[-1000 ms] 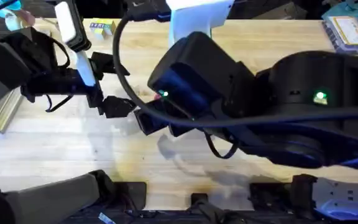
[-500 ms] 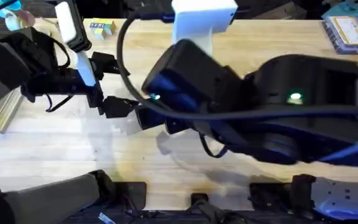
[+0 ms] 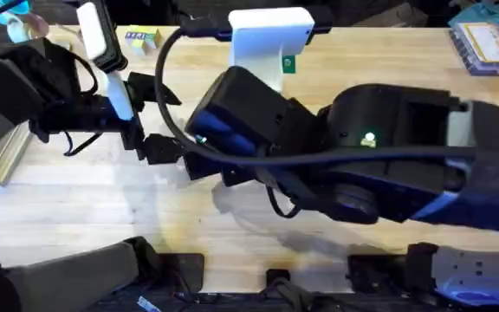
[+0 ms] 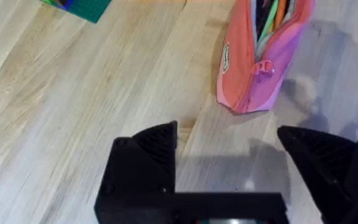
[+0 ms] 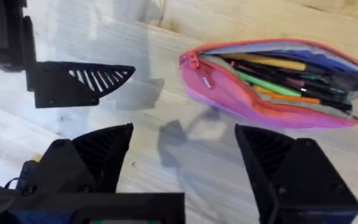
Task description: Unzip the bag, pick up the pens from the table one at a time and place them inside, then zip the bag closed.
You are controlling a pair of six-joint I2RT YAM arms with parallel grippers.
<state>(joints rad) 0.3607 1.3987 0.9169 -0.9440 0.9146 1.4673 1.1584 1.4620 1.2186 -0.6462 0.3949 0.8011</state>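
Both arms black, boxy housings, black cables looped along them. Right arm (image 3: 388, 165) has green indicator lights, blue trim, white segment. Left hand (image 4: 229, 168) and right hand (image 5: 185, 155): black wedge fingers.

Left end effector (image 4: 229, 146) spread wide — right end effector (image 5: 185, 146) likewise, arm reaching across.

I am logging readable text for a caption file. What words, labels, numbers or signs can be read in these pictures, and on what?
None can be read.
Small label on the side of the bag: too blurred.
Green mark on the white stand: too small.
Yellow box at the far table edge: print too small.
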